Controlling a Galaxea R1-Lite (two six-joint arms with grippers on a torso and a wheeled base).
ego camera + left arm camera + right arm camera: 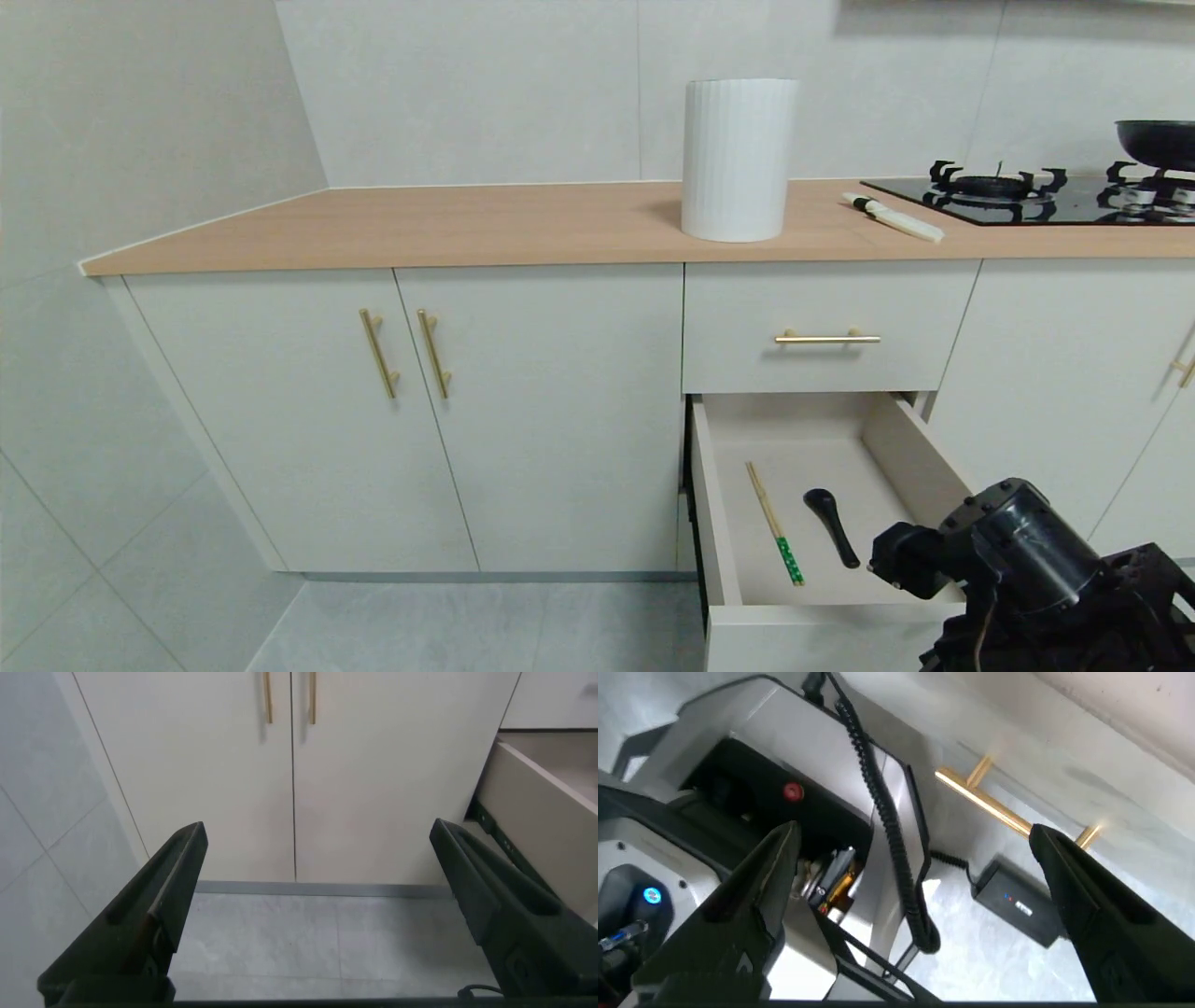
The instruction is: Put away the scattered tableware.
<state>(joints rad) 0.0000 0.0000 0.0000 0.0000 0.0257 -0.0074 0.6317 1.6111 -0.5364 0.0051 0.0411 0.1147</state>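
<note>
Both grippers are hanging open and low, while the loose piece is lying up on the counter.

I am seeing the left gripper (318,840) spread wide and empty, facing the cabinet doors (294,765). The right gripper (915,831) is likewise parted, holding nothing, its arm sitting by the open drawer (803,448), where chopsticks (773,523) and a black spoon (831,525) are lying. The white utensil (892,217) is resting higher, on the counter (467,224) between the ribbed jar (738,159) and the hob (1046,198), its long axis slanting from far-left to near-right. I am judging the right arm nearer.
</note>
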